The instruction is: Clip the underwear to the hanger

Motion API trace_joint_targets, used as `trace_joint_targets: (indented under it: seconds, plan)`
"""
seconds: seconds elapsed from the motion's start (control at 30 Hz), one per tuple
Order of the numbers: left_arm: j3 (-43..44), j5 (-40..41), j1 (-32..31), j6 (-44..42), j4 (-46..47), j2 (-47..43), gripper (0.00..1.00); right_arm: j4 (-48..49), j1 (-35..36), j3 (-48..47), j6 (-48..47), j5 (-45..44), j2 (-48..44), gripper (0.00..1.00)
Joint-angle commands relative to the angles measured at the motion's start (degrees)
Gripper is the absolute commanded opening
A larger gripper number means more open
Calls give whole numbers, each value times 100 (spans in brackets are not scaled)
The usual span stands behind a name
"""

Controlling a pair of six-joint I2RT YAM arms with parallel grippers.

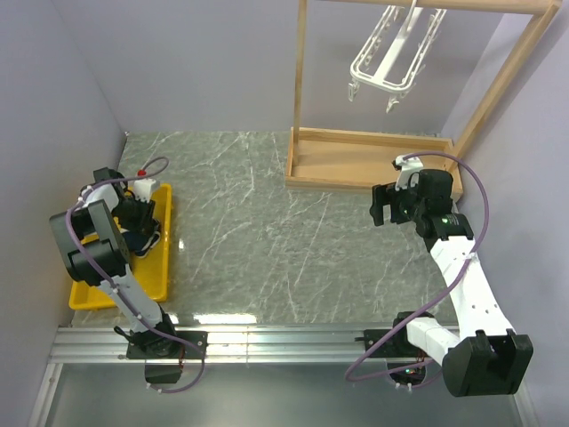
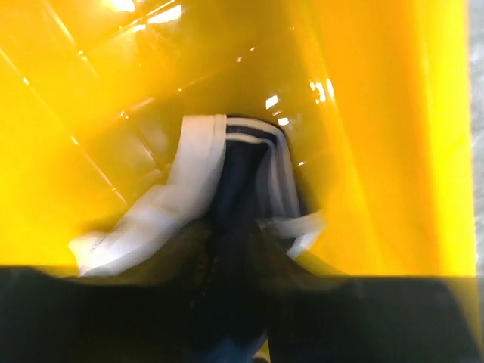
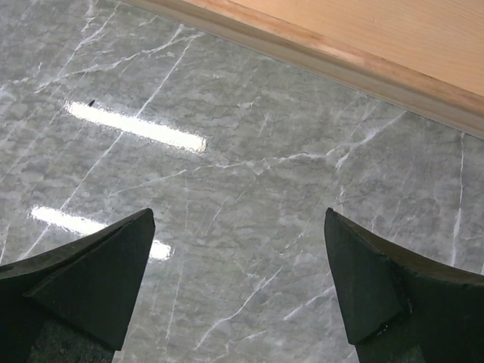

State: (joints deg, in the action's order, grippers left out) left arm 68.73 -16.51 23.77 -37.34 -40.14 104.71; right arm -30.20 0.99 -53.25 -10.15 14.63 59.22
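Note:
The navy underwear point(image 2: 243, 170) with white trim lies bunched in the yellow tray point(image 2: 378, 151) at the table's left. My left gripper point(image 2: 234, 261) is down in the tray, its blurred dark fingers closed on the navy fabric. From above, the left gripper point(image 1: 135, 218) covers most of the underwear point(image 1: 145, 238). The white hanger point(image 1: 391, 53) hangs from the wooden rack's top bar at the far right, clips dangling. My right gripper point(image 1: 382, 205) is open and empty above the marble, just in front of the rack's base; its jaws stand wide apart in the right wrist view point(image 3: 238, 280).
The wooden rack point(image 1: 356, 160) has a flat base board and upright posts at the back right; its base edge also shows in the right wrist view point(image 3: 363, 38). A small red fitting point(image 1: 140, 173) sits on top of my left gripper. Walls close in on the left and right.

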Motion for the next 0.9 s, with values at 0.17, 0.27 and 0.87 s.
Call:
trace_joint_targets:
  seconds: [0.17,0.27,0.87]
  plan:
    - [991,-1122,-83,183,-959,-758,0,-57,24,-352,-13,101,-42,100]
    - [1704,-1433,-477,245,-1618,-1153,0,-83,24,-387,13,162,-42,100]
    - [-517,-1065,-5573,1949,515,-1745,3,-847,15,-756,-127,514,291,100]
